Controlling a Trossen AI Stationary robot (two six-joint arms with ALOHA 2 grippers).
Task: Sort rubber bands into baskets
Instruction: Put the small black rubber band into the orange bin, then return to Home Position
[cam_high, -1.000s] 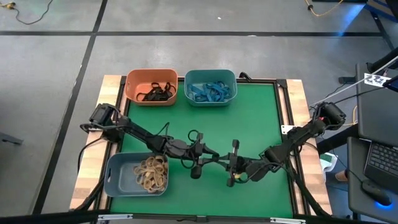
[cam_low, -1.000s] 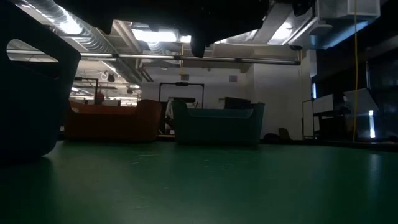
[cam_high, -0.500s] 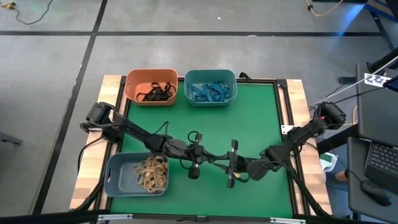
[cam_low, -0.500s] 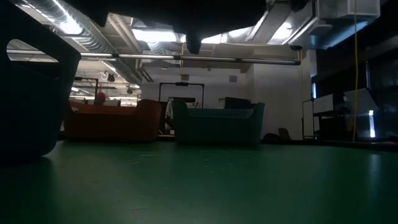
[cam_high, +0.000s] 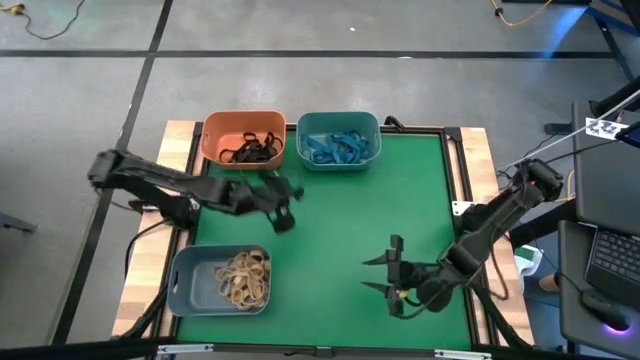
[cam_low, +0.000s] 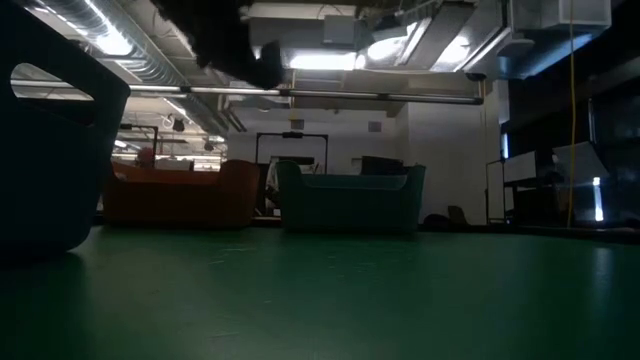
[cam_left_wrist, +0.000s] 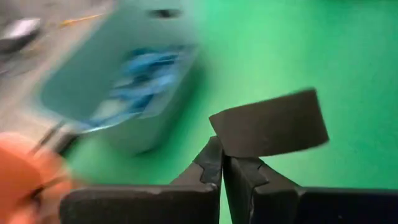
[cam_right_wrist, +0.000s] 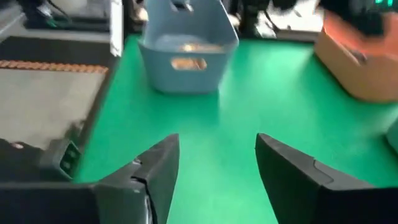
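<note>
Black rubber bands (cam_high: 250, 148) lie in the orange basket (cam_high: 213, 139), blue ones (cam_high: 337, 148) in the teal basket (cam_high: 367, 130), tan ones (cam_high: 245, 276) in the grey-blue basket (cam_high: 190, 283). My left gripper (cam_high: 282, 208), fingers pressed together, hovers just below the orange basket. My right gripper (cam_high: 377, 273) is half open over bare mat.

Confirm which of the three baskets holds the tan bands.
The grey-blue basket, alone at the mat's near-left corner, holds the tan rubber bands. The orange basket holds black bands and the teal basket blue ones, side by side along the far edge.
</note>
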